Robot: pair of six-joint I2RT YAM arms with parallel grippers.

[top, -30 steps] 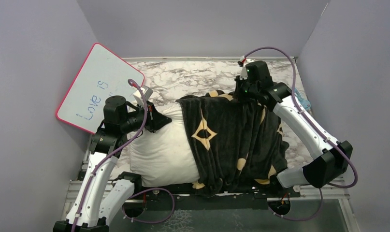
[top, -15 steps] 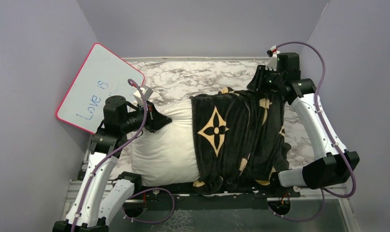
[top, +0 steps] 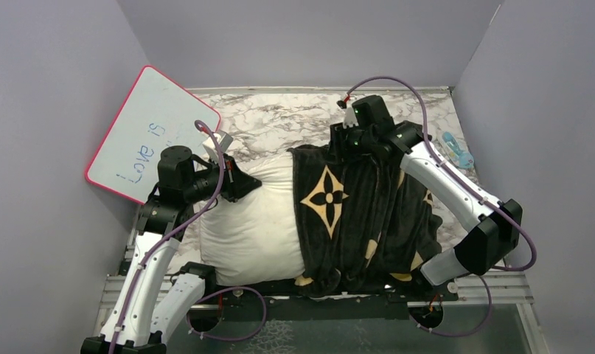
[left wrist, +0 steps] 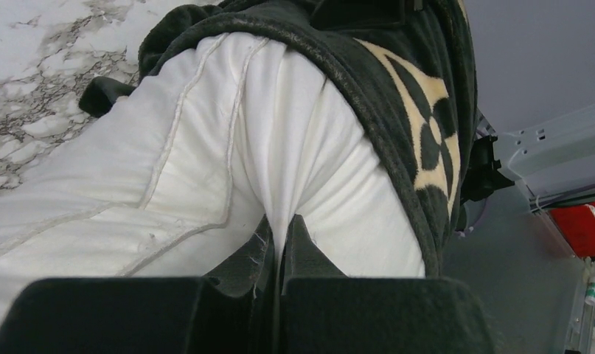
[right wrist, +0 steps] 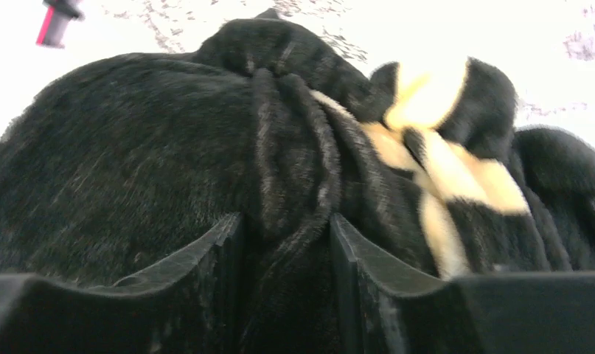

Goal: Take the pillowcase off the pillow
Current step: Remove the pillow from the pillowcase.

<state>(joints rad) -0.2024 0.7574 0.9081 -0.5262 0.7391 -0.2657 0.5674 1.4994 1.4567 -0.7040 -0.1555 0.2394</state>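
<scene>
**A:** Marble-patterned desk (top: pixel 279 118), grey walls on three sides, a pink-rimmed whiteboard (top: pixel 150 133) leaning at the far left. Where is the pillow?

**B:** Lying across the middle of the desk. The pillow (top: pixel 250 221) shows bare and off-white on its left half. The black pillowcase (top: pixel 368 214), with its tan flower motifs, covers the right half in bunched folds.

**A:** So roughly halfway?

**B:** I'd judge so. The pillowcase's open edge sits about mid-pillow, and the covered half is what remains.

**A:** What anchors the pillow?

**B:** The left gripper (left wrist: pixel 279 236). It is clamped together on a pinched fold of the pillow's white fabric, at the bare far-left corner.

**A:** And the other arm?

**B:** The right gripper (right wrist: pixel 283 228) is at the far edge of the pillowcase, jaws apart, straddling a bunched ridge of the black pile. The fabric looks loose between them rather than pinched.

**A:** What's left, then?

**B:** By my reckoning, a firm bite on the pillowcase, then pulling it rightward against the left arm's hold until the cover comes clear of the pillow.
</scene>
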